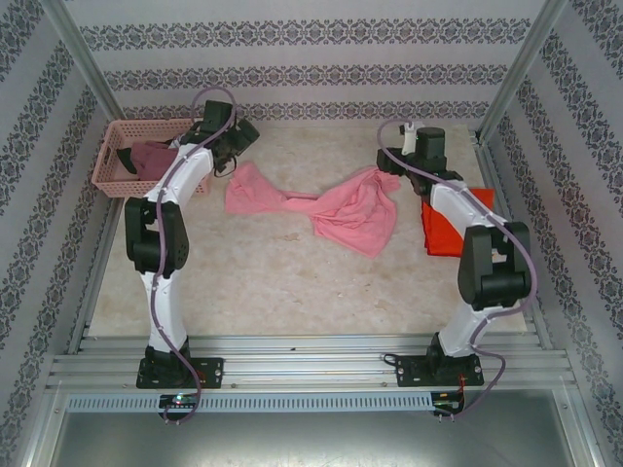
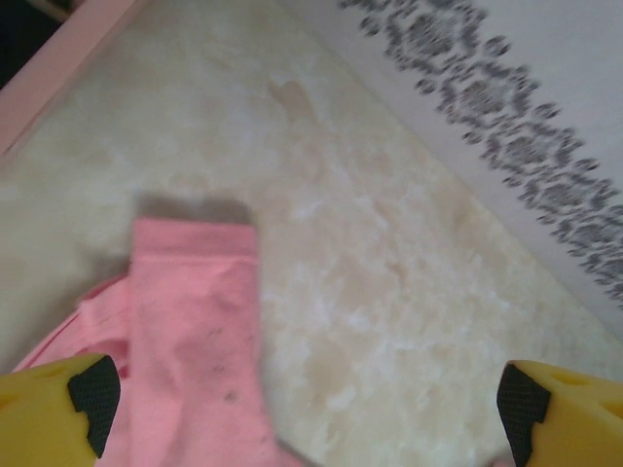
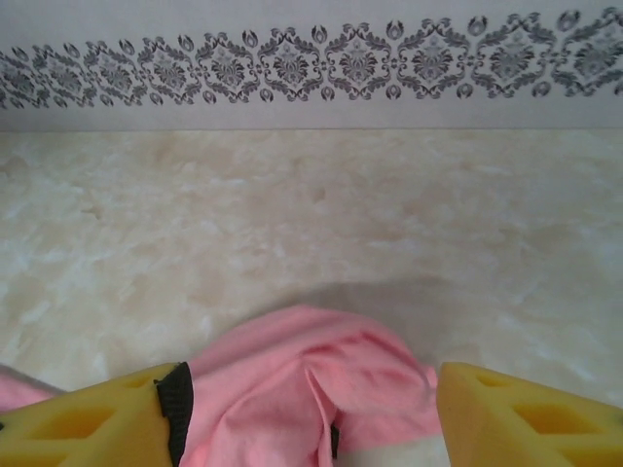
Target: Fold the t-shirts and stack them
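Two tees: one pink tee centre, one orange-red tee at three o'clock. Left tool and right tool both released.

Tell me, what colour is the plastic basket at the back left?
Light pink; the lattice plastic basket shows best in the top external view.

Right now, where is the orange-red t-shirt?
Top view: the orange-red t-shirt lies at the table's right, partly behind the right arm, beside the pink t-shirt.
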Robot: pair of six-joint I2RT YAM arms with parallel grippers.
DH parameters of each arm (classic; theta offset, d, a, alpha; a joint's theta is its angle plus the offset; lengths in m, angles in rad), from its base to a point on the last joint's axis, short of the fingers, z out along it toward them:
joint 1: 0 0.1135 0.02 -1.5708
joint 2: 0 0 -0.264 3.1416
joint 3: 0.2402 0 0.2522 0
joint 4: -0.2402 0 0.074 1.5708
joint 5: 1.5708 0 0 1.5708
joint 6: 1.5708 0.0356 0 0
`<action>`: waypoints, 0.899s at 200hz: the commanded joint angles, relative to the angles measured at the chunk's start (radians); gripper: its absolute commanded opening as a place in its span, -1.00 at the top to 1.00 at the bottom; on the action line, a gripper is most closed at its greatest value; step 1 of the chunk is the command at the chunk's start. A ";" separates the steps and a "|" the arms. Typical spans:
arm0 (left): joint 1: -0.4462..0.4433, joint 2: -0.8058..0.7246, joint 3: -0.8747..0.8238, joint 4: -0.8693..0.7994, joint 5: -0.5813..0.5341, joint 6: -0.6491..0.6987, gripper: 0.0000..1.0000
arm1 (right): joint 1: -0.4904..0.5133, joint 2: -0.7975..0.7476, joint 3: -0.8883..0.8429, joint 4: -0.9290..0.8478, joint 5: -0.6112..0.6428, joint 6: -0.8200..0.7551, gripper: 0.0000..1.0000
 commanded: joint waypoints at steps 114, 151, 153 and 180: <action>0.039 0.182 -0.006 0.026 -0.038 -0.060 0.49 | 0.205 -0.283 -0.483 0.028 0.038 0.237 -0.39; 0.045 0.229 0.044 0.010 -0.005 -0.080 0.57 | 0.205 -0.290 -0.459 0.009 0.055 0.213 -0.40; 0.045 0.230 0.044 0.010 -0.002 -0.084 0.57 | 0.205 -0.290 -0.458 0.009 0.055 0.212 -0.40; 0.045 0.234 0.033 0.009 0.013 -0.121 0.47 | 0.205 -0.282 -0.452 0.009 0.052 0.213 -0.40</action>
